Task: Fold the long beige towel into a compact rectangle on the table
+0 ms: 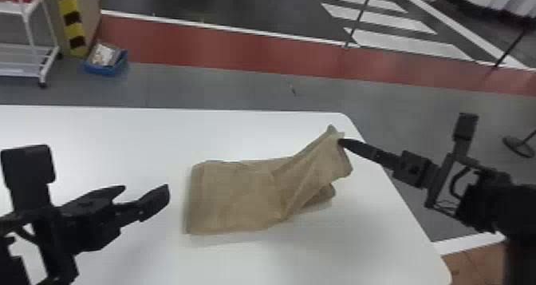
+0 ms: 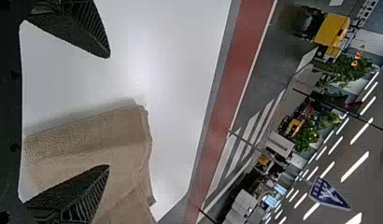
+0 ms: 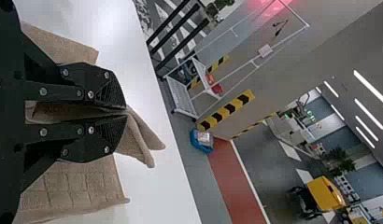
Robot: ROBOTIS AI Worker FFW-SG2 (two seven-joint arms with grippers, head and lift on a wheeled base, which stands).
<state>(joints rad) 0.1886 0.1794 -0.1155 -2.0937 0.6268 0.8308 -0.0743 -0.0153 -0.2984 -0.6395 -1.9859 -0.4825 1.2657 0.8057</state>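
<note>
Your right gripper [image 1: 341, 142] is closed on the towel [image 1: 235, 200], pinching a raised part of its right end near the table's far right corner. In the right wrist view, you can see its two black fingers [image 3: 101, 88] brought together at the tips, with the beige cloth caught there and loose folds spilling out past them; farther back, a gap stands between the fingers, and more cloth shows through it. Your left gripper [image 1: 145, 189] is wide open and holds nothing. It hangs over the white table [image 1: 119, 136], to the left of the towel and apart from it, and the left wrist view shows you its ribbed fingers [image 2: 82, 28] spread well away from each other. The towel itself is on the right part of the table, already folded over into layers. Its left portion lies fairly flat in a roughly squared shape, while from about the middle the cloth slopes up along slanting creases to where your right gripper has it. A bit of fabric pokes up just beyond those fingertips, the lifted side drapes down toward you, and another flap shows below it, lower and closer to the tabletop.
</note>
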